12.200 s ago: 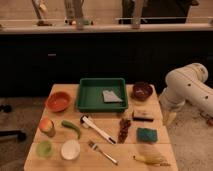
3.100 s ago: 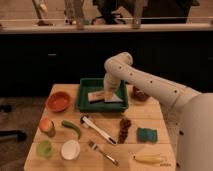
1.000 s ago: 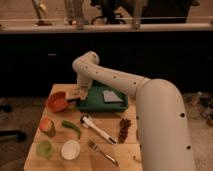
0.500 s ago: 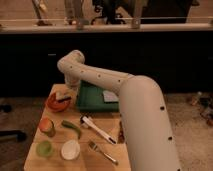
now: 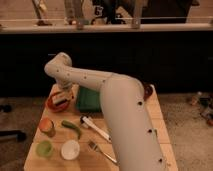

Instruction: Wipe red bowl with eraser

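Test kitchen, seemingly (long dark counter (image 5: 165, 55)); wooden table (image 5: 82, 164) with fork (image 5: 102, 152).

One white robot arm (image 5: 125, 115) fills the middle of the view. Its thick lower section rises from the bottom right, large and close to the camera, and slopes up towards the left. It narrows to a rounded joint at the upper left — the highest point of the arm — where the wrist bends sharply downward. The gripper (image 5: 61, 94) hangs below that bend, pointing down, low over the far left part of the tabletop (image 5: 163, 131). Its fingers are closed on the eraser (image 5: 59, 100) — a small pale and dark block at their tips.
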Controlling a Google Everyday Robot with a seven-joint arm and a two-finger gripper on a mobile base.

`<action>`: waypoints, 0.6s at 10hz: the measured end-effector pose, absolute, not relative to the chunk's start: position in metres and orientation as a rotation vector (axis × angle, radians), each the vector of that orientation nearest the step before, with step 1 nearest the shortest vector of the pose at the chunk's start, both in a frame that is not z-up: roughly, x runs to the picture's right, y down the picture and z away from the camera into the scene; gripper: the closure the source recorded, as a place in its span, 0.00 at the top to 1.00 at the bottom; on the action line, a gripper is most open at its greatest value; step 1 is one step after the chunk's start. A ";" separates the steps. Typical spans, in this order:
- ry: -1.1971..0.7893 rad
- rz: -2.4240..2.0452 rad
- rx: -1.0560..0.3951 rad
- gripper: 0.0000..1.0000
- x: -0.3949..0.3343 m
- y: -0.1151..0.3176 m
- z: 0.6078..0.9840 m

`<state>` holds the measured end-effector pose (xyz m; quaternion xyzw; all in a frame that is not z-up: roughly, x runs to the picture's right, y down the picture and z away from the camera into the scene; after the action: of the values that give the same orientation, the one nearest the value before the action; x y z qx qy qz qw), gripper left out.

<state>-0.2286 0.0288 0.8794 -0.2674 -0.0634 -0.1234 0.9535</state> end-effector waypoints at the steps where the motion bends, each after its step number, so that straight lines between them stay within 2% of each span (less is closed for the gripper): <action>1: -0.121 -0.264 -0.556 0.14 -0.233 0.034 0.884; 6: -0.088 -0.294 -0.607 0.14 -0.239 0.048 0.909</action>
<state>-0.2386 0.0480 0.9091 -0.2976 -0.0432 -0.1441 0.9428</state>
